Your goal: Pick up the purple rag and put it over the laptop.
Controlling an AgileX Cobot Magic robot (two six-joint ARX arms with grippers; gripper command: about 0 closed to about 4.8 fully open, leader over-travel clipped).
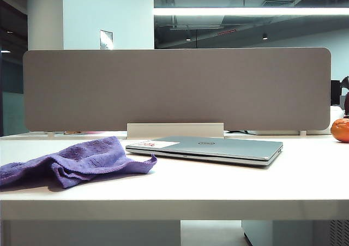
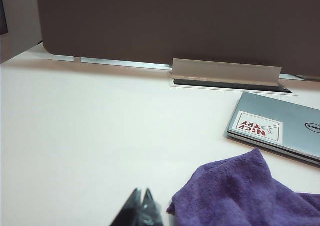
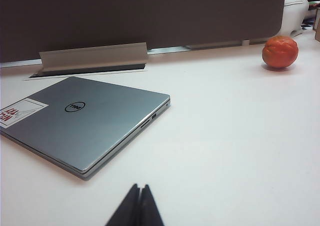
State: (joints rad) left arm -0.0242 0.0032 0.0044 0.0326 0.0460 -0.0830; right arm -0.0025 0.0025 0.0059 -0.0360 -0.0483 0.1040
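The purple rag [image 1: 76,164] lies crumpled on the white table, left of the laptop [image 1: 212,148] in the exterior view. The laptop is closed and flat, silver-grey, with a round logo and a white sticker with red marks [image 2: 259,126]. My left gripper [image 2: 141,193] is shut and empty, hovering well above the table without touching the rag. My right gripper [image 3: 139,188] is shut and empty, over bare table in front of the laptop's [image 3: 90,121] near corner. Neither gripper shows in the exterior view.
A grey partition panel [image 1: 174,88] stands along the table's back edge, with a pale cable flap [image 1: 174,129] below it. An orange fruit [image 1: 341,130] sits at the far right [image 3: 280,51]. The table's front edge [image 1: 174,208] runs across the exterior view.
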